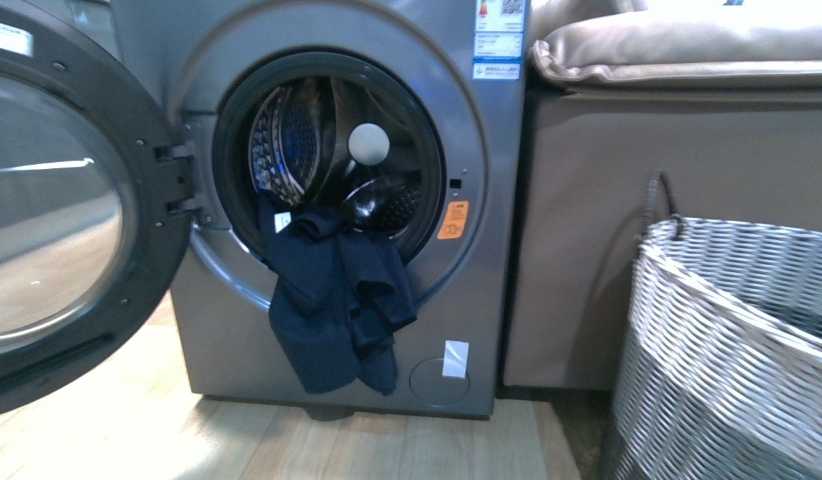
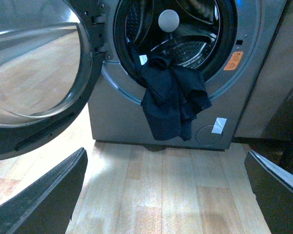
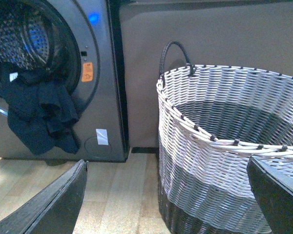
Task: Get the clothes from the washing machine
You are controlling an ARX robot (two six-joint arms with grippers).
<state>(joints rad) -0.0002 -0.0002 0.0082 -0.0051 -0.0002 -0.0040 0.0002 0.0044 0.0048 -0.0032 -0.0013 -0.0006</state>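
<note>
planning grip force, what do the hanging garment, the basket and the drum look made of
Garment: soft dark navy fabric, matte. It drapes limply and bunches into folds.
Basket: woven strands, white above, grey then dark below. It is probably plastic or rattan, though the look leaves that open. The weave ribs show.
Drum: shiny perforated metal, likely steel, with reflective glints.

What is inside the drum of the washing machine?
The perforated steel drum shows a pale round object and the top of the dark navy garment, which hangs out over the porthole rim. The drum's lower front, behind the garment, is covered.
</note>
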